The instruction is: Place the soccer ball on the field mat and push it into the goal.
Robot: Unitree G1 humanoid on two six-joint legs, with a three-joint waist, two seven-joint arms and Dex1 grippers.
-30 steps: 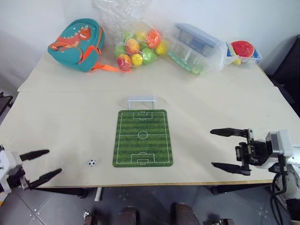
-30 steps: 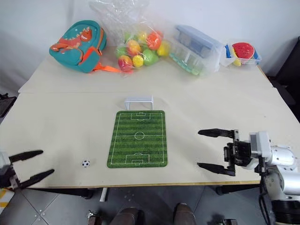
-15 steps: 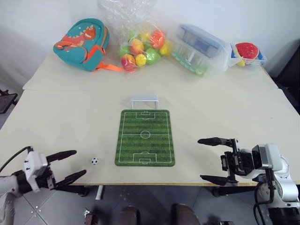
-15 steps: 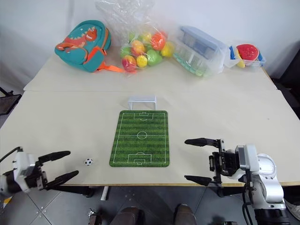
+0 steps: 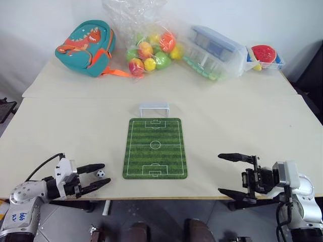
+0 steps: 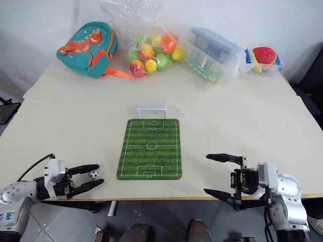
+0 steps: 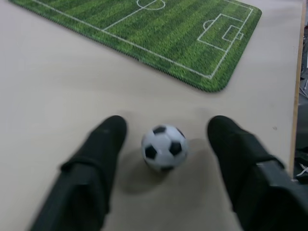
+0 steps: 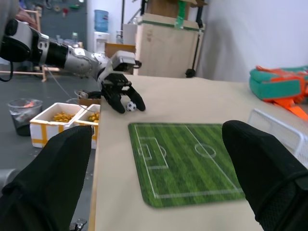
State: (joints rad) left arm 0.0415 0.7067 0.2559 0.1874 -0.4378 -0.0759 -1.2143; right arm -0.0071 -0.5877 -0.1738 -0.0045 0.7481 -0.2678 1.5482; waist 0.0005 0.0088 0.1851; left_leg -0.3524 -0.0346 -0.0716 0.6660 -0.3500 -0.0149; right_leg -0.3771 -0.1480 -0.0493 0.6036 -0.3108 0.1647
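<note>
Left wrist view puts the soccer ball [image 7: 164,147] on the bare tabletop, squarely between the two black fingers [image 7: 98,159] of the left gripper [image 5: 97,175], with a gap on each side, so the jaws stand apart and are not yet clamped on it. Taking the field mat [image 5: 155,148] as the landmark, the ball lies just off its near left corner, close to the table's front edge [image 5: 166,197]; the left gripper reaches in from the left, pointing toward the mat. A round ball has no long axis, so the squeeze needs no alignment, only a centred closing. The goal [image 5: 153,107] stands just beyond the mat's far short edge, so the pushing line runs the mat's length, away from the robot. The right gripper [image 5: 233,174], jaws wide apart and empty, hovers off the mat's near right corner, well away from the ball; the left is clearly the nearer. Room is tight toward the front edge, where a nudged ball could roll off, while the mat surface itself lies unobstructed.
</note>
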